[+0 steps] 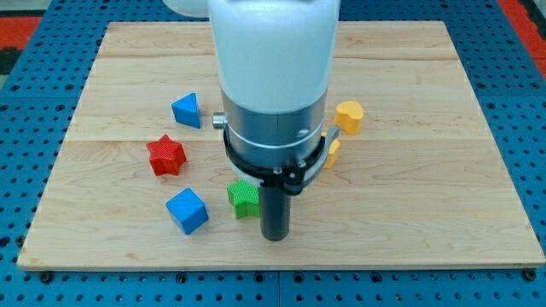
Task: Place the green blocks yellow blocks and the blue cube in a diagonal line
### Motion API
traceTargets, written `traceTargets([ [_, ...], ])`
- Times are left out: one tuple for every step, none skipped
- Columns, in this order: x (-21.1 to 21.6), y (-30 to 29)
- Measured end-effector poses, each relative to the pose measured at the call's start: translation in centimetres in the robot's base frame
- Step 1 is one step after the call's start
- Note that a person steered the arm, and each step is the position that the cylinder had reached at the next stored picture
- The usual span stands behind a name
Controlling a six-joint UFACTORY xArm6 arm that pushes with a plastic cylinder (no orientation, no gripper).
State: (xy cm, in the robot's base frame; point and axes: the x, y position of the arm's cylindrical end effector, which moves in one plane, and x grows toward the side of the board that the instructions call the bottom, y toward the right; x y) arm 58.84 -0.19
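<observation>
My tip (274, 238) rests on the board near the view's bottom centre, just right of a green block (244, 198), touching or nearly touching it. A blue cube (187, 211) lies left of the green block. A yellow heart-shaped block (349, 116) sits at the view's right of the arm. A second yellow block (333, 153) peeks out below it, mostly hidden by the arm. Any other green block is hidden behind the arm.
A blue wedge-like block (186, 110) lies at upper left and a red star block (165, 155) below it. The wooden board (409, 222) sits on a blue perforated table. The arm's white and grey body (273, 94) covers the board's centre.
</observation>
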Motion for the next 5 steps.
traceTargets([
  [-4.1,6.4],
  [-10.4,13.6],
  [-13.7,13.2],
  [-14.5,7.0],
  [-14.9,2.3],
])
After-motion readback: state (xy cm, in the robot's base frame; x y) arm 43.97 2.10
